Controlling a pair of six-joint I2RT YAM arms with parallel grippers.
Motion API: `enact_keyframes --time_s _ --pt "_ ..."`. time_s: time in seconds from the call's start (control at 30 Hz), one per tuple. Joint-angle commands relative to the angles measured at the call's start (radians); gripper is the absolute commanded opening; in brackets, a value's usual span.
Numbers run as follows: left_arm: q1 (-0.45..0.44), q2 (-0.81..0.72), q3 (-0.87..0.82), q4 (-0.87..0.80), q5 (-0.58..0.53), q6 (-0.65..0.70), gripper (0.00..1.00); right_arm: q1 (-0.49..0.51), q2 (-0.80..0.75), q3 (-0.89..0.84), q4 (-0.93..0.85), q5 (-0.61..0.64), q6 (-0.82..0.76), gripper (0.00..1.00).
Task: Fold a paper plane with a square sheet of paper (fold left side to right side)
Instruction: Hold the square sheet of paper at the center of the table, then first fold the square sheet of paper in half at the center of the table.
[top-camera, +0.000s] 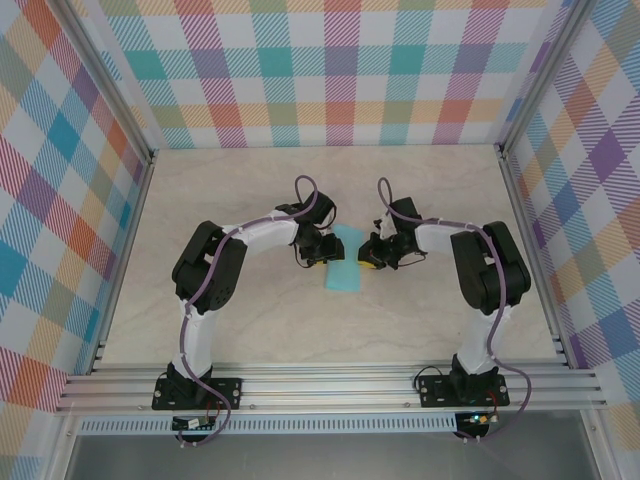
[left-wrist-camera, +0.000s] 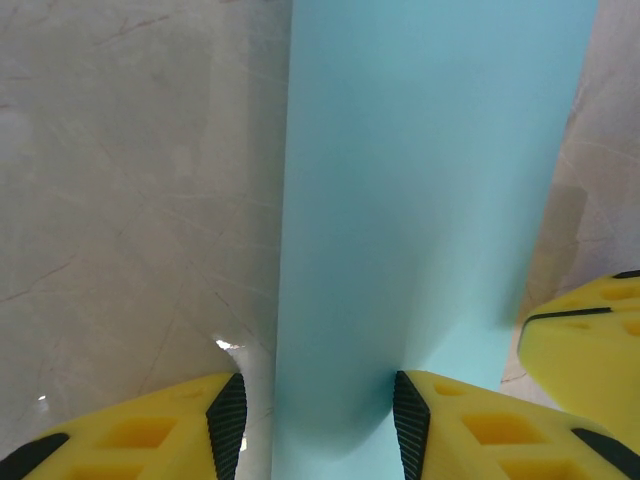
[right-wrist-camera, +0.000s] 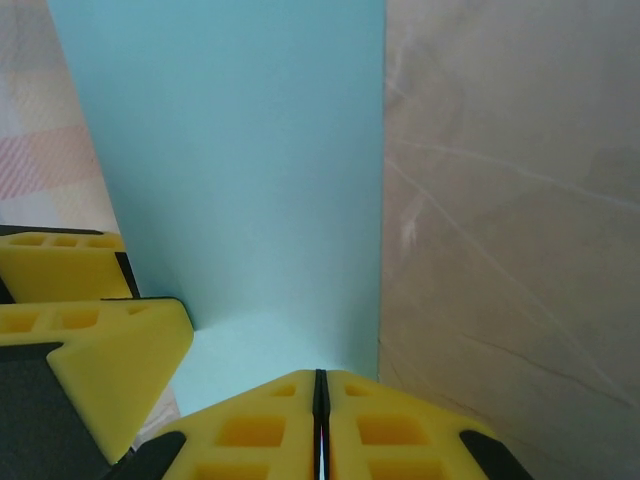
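Observation:
The square sheet of paper (top-camera: 345, 275) is turquoise and lies as a narrow upright strip mid-table, between the two grippers. My left gripper (top-camera: 322, 252) is at its left side. In the left wrist view the left gripper (left-wrist-camera: 320, 400) is open and straddles the paper's (left-wrist-camera: 430, 180) left edge, with the right pad (left-wrist-camera: 410, 420) touching the sheet. My right gripper (top-camera: 370, 258) is at the sheet's right side. In the right wrist view the right gripper (right-wrist-camera: 320, 372) has its jaws shut together, tips down at the right edge of the paper (right-wrist-camera: 240, 160). No paper shows between them.
The marbled tabletop (top-camera: 250, 320) lies bare around the sheet. Checked walls (top-camera: 340, 70) stand on three sides, with an aluminium rail (top-camera: 330, 385) along the near edge. The two grippers are close together, and the left one's yellow fingers (right-wrist-camera: 100, 320) show in the right wrist view.

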Motion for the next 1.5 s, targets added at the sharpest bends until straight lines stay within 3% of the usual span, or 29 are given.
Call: enact_keyframes --time_s 0.0,0.47,0.8,1.07,1.27,1.47 --pt "-0.021 0.046 0.01 0.009 -0.013 -0.005 0.45 0.011 0.032 0.041 0.013 -0.024 0.002 0.08" --pt "-0.019 0.018 0.017 -0.001 -0.016 0.006 0.46 0.021 0.094 0.045 -0.092 0.079 -0.039 0.08" --pt "0.007 -0.135 0.029 -0.058 -0.058 0.051 0.54 0.021 0.127 0.041 -0.093 0.083 -0.042 0.08" --pt "0.006 -0.129 -0.02 0.051 0.126 0.025 0.36 0.021 0.131 0.041 -0.093 0.085 -0.044 0.08" --pt "0.006 -0.06 -0.021 0.103 0.187 -0.001 0.35 0.023 0.131 0.044 -0.096 0.084 -0.047 0.08" --pt "0.005 -0.026 -0.022 0.047 0.1 0.021 0.34 0.023 0.13 0.049 -0.107 0.092 -0.051 0.08"
